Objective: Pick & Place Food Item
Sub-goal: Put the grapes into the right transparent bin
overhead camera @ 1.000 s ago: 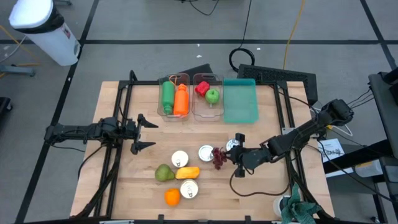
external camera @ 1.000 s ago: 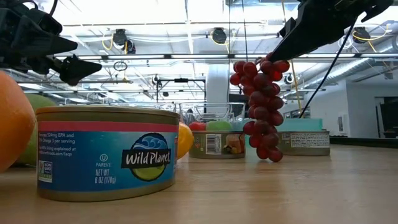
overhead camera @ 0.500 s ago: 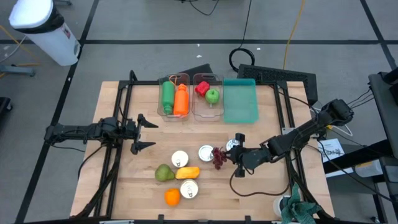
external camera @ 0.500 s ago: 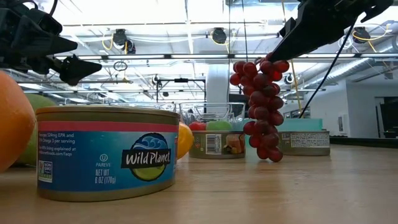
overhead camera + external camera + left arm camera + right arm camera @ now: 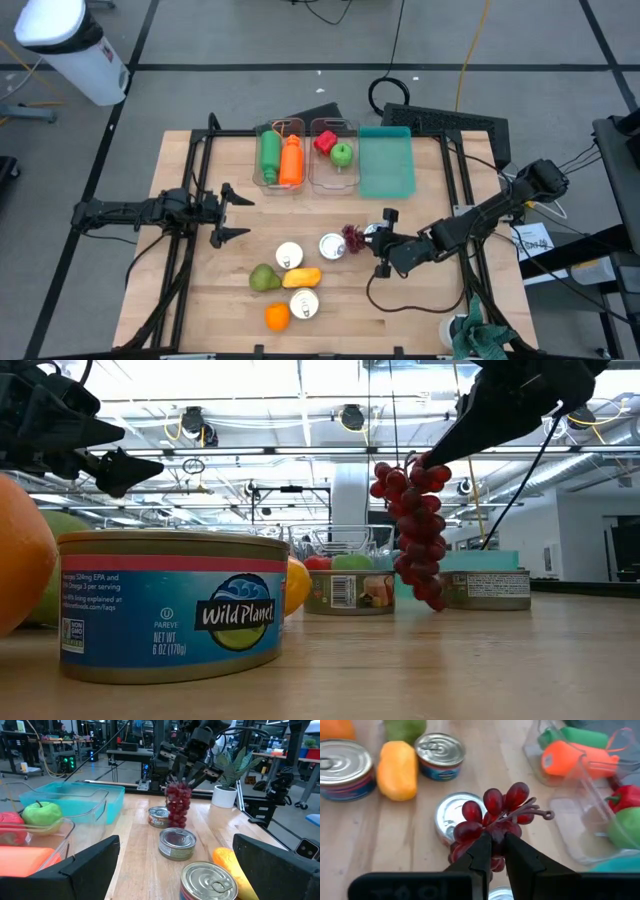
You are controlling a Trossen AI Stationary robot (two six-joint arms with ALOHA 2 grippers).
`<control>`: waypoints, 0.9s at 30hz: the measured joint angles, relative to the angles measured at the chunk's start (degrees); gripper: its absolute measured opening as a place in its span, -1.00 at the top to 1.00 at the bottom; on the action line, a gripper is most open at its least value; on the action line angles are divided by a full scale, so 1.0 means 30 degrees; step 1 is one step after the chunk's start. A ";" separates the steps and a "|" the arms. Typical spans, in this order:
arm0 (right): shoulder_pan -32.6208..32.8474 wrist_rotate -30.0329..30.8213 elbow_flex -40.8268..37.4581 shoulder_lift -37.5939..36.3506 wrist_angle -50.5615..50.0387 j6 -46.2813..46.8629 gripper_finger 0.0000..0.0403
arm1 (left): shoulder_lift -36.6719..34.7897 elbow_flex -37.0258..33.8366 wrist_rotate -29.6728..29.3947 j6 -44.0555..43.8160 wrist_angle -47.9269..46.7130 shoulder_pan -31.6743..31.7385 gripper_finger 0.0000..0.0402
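Right end effector (image 5: 372, 240) grips grapes (image 5: 354, 238) clear above the counter (image 5: 420, 310); a can (image 5: 332, 246) sits at their 9 o'clock. Left end effector (image 5: 232, 213) waits wide open.

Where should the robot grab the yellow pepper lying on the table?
Grip the yellow pepper across its narrow middle, coming straight down from above. It lies flat on its side, with cans close by, so a top approach with fingers spanning its short width looks safest.
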 joint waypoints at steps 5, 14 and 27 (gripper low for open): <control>0.0000 0.1242 0.0000 0.0000 -0.0086 -0.0023 0.81 | 0.0000 0.0000 0.0000 0.0003 0.0001 0.0000 -0.99; -0.0007 0.4058 0.0000 0.0000 -0.0074 -0.0014 0.81 | -0.0004 0.0000 0.0000 -0.0002 0.0002 0.0000 -0.99; -0.0058 0.6250 -0.0159 0.0029 0.0637 0.0611 0.81 | -0.0002 0.0002 0.0002 0.0000 -0.0002 0.0000 -0.99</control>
